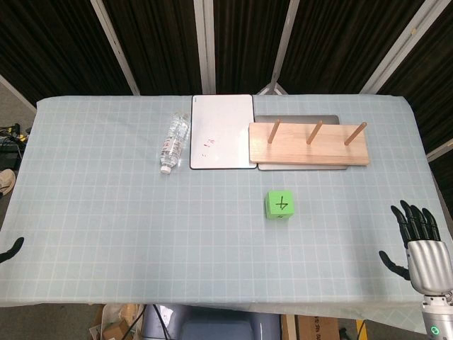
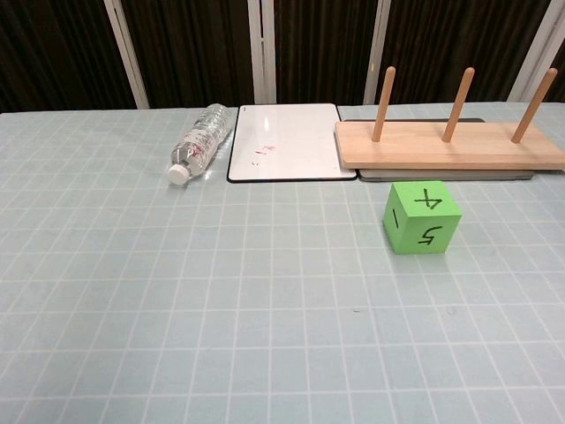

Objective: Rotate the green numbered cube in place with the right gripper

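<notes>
A: What's way over on the left?
B: The left hand [image 1: 12, 248], just a tip showing. Can't tell its fingers.
A: And the green cube [image 1: 280, 205]?
B: Mid-table, alone, easy to turn. The right hand [image 1: 419, 243] waits nearby, fingers apart, empty.

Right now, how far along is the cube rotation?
Nothing looks done yet. The green numbered cube sits untouched on the table, 4 on top and 5 facing the chest camera. The right hand is open at the table's near right edge, well clear of the cube. Only the left hand tip shows. Reach, grip and rotate all remain.
</notes>
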You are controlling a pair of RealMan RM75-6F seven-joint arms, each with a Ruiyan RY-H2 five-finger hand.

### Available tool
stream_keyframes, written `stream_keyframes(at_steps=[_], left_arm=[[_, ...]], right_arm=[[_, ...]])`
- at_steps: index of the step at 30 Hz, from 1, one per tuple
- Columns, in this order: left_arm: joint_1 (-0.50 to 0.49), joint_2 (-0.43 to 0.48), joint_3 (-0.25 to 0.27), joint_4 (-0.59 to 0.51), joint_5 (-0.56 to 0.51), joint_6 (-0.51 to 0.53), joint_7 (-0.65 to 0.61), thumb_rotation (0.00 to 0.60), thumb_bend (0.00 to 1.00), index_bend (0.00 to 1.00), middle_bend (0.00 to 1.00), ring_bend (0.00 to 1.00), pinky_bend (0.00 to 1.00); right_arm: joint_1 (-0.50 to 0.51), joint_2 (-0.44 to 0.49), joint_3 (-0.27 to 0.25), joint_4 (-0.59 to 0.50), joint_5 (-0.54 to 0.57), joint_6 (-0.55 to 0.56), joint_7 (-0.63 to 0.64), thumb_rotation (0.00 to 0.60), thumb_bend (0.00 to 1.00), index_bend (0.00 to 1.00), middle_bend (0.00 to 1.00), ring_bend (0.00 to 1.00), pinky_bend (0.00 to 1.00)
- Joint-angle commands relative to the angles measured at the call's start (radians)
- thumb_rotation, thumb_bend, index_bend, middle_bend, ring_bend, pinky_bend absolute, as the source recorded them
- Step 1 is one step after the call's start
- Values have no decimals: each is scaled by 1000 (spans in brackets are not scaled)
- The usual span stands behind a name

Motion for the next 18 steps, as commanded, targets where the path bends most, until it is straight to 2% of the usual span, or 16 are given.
stream_keyframes(at_steps=[1, 13, 18], left_arm=[[3, -2, 0, 4, 5, 8, -1, 600, 307, 104, 0, 0, 0], [3, -12, 5, 8, 23, 19, 22, 600, 307, 104, 0, 0, 0], [11, -9, -1, 29, 49, 54, -30, 600, 307, 104, 0, 0, 0]], right_arm=[[-1, 0, 4, 2, 6, -13, -4, 600, 238, 89, 11, 0, 0], [-10, 16, 15, -27, 22, -56, 15, 600, 238, 89, 27, 0, 0], [8, 34, 19, -20, 22, -102, 25, 600, 237, 89, 63, 13, 0]])
